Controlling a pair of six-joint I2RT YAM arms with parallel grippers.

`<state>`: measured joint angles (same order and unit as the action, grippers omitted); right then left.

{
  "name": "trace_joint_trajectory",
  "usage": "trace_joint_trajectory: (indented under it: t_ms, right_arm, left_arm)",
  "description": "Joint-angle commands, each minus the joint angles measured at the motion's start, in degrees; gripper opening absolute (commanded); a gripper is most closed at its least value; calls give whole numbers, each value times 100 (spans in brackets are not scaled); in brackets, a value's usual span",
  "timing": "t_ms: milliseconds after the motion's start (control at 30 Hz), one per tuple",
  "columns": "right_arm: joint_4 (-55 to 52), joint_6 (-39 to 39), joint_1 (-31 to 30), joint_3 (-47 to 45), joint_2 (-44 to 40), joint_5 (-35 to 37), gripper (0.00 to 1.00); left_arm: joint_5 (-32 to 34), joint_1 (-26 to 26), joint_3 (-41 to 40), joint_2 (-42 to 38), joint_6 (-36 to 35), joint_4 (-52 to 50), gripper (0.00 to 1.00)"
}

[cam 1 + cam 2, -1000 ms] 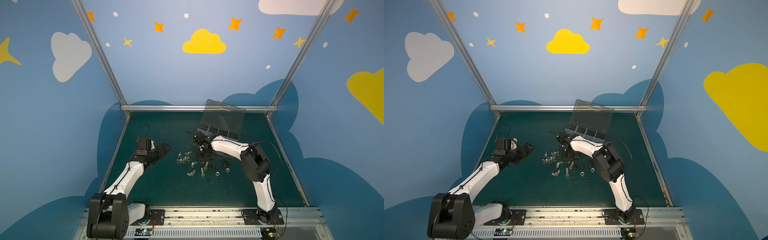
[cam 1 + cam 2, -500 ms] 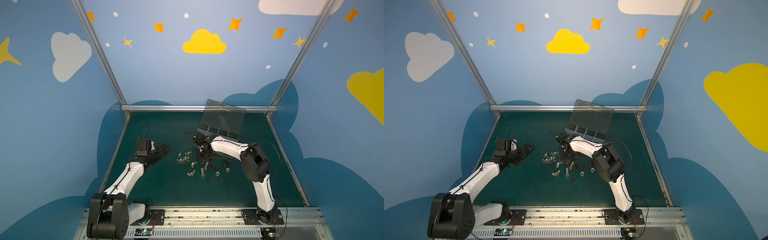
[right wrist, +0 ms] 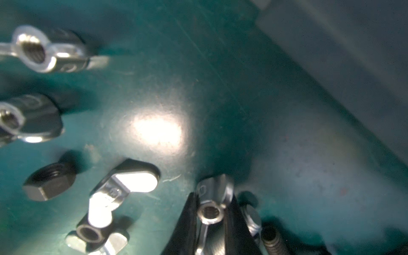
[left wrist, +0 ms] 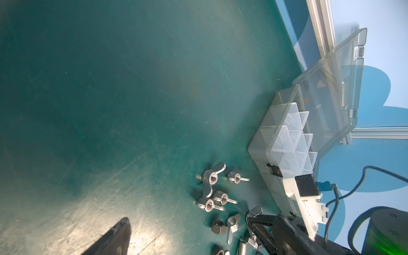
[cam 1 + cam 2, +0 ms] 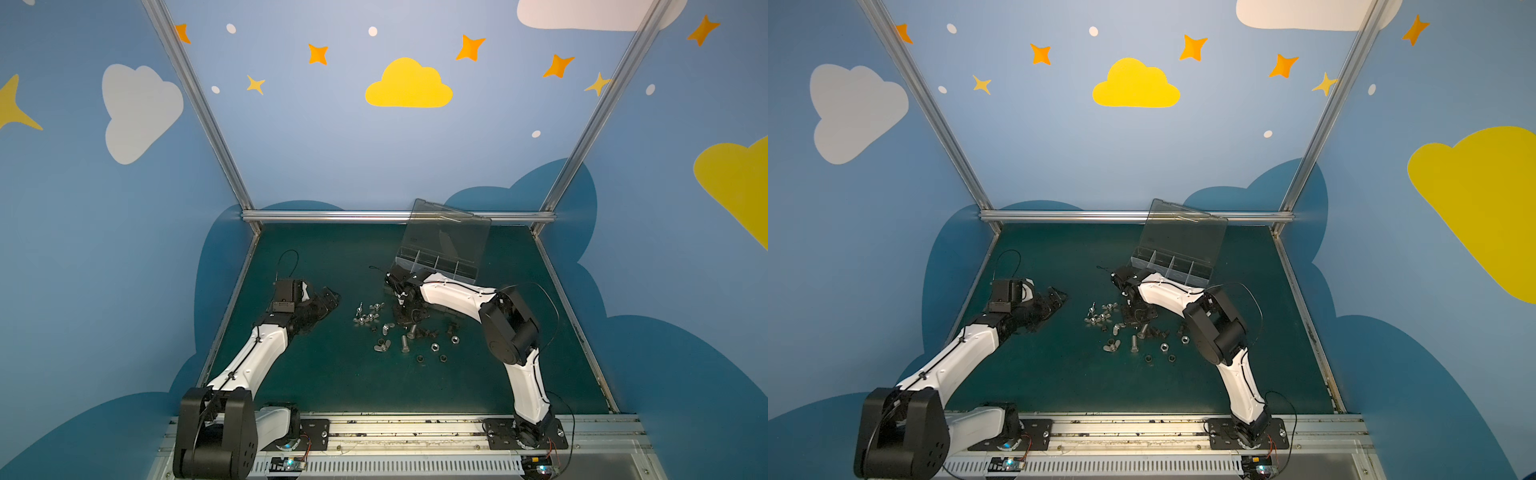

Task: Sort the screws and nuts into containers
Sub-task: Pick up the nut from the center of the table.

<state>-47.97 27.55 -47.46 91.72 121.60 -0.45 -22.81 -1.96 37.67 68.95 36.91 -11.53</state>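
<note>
Sorting looks barely begun: the organizer box (image 4: 259,143) shows only empty compartments, and the fasteners lie on the green mat (image 5: 332,382) beside it. The right gripper (image 3: 213,195) is clamped on one silver winged piece (image 3: 208,212) in the pile, while the left gripper (image 5: 326,305) hangs spread wide. I count about seven winged pieces, two hex bolts (image 5: 405,344) and two silver nuts (image 5: 435,346); the black pieces (image 3: 49,184) are too small to tally.

Both top views look down from high at the front edge over the whole table (image 5: 324,374). The wrist views sit close to it, sharing the winged pieces (image 4: 209,178) near the box (image 4: 265,132).
</note>
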Motion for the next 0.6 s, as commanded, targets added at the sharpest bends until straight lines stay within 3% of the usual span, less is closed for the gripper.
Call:
trace_joint_trajectory:
  t_ms: [0, 167, 567]
  right_arm:
    - [-169, -124, -23, 174, 92, 62, 11]
    - [-202, -382, 11, 325, 15, 128, 0]
    - [-528, -1174, 358, 1193, -297, -242, 0]
  left_arm:
    - [48, -3, 6, -74, -25, -117, 100]
    - [33, -7, 2, -49, -25, -112, 100]
    - [19, -4, 14, -104, -25, -130, 100]
